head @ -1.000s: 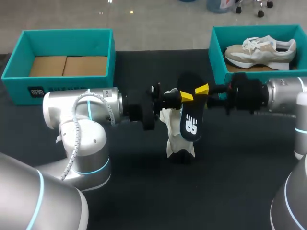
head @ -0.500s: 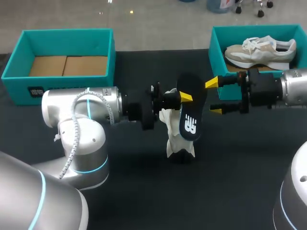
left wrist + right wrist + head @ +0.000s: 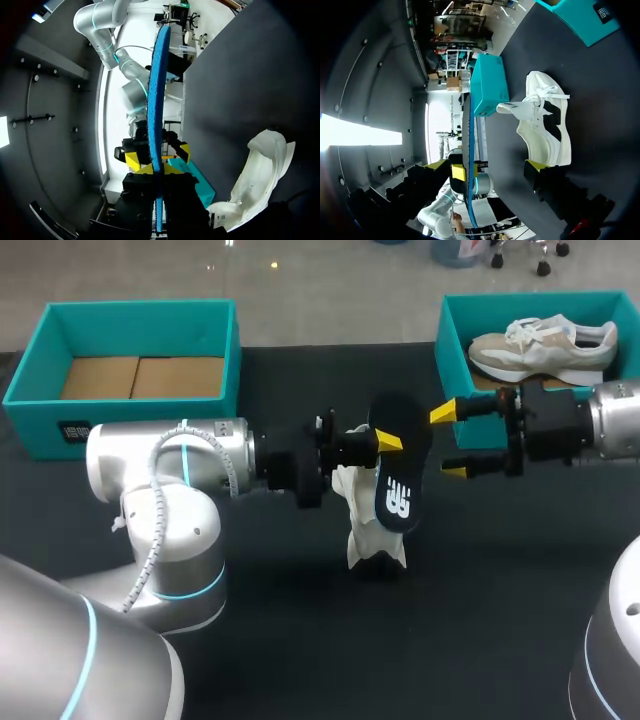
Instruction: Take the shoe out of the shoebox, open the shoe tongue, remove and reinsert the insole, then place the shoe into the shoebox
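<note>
Our left gripper (image 3: pixel 385 444) clamps the insole (image 3: pixel 397 490) above the shoe (image 3: pixel 360 525) standing on the bench (image 3: pixel 450 620). The right gripper (image 3: pixel 452 442), at the insole's 3 o'clock, gapes empty. We should steady the shoe, then feed the insole in toe-first.

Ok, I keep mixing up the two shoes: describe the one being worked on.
Look at the middle of the dark table. There, just under the black insole that the left gripper holds, is the white shoe. The other sneaker is beige and sits in the right-hand teal shoebox; this one is out on the table.
</note>
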You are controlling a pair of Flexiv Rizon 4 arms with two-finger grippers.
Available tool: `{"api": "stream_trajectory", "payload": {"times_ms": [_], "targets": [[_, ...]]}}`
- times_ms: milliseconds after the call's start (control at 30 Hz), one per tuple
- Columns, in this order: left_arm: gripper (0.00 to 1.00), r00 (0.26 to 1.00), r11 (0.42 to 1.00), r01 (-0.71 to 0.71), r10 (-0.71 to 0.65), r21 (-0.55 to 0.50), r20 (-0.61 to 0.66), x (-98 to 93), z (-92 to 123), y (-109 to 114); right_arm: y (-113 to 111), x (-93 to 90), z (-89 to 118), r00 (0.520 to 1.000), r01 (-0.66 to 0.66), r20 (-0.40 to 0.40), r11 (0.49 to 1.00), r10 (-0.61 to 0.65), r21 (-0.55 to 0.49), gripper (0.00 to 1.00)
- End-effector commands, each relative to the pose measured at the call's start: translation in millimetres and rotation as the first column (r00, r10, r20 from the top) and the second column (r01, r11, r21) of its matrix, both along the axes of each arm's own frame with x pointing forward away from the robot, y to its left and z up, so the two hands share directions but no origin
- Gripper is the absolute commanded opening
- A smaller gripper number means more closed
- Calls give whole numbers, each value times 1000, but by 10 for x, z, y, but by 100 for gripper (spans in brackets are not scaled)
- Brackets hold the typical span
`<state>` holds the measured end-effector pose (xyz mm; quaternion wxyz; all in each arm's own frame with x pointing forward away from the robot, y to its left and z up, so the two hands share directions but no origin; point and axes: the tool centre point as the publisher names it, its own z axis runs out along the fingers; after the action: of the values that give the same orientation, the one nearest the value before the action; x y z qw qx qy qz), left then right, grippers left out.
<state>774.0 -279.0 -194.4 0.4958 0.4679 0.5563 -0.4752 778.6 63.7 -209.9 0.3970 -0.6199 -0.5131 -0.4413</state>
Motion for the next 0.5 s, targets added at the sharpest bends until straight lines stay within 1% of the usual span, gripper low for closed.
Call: {"api": "stream_trajectory", "payload": {"times_ms": [33, 167, 233, 267, 400, 500], "targets": [[0, 1000, 1000, -2, 2, 3, 0, -2, 6, -12, -310, -106, 40, 1000, 10, 1, 1000, -10, -17, 100], [0, 1000, 1000, -2, 2, 3, 0, -2, 6, -12, -622, -177, 49, 998, 46, 46, 997, -43, -64, 100], [0, 1000, 1000, -2, 2, 3, 0, -2, 6, -12, -748, -212, 59, 995, 67, 83, 992, -59, -103, 100], [0, 1000, 1000, -2, 2, 3, 0, -2, 6, -12, -805, -227, 62, 995, 68, 85, 991, -59, -113, 100], [0, 1000, 1000, -2, 2, 3, 0, -2, 6, -12, -992, -285, 106, 992, 85, 110, 986, -69, -145, 100], [0, 1000, 1000, -2, 2, 3, 0, -2, 6, -12, -1076, -337, 155, 992, 94, 99, 982, -78, -166, 100]]}}
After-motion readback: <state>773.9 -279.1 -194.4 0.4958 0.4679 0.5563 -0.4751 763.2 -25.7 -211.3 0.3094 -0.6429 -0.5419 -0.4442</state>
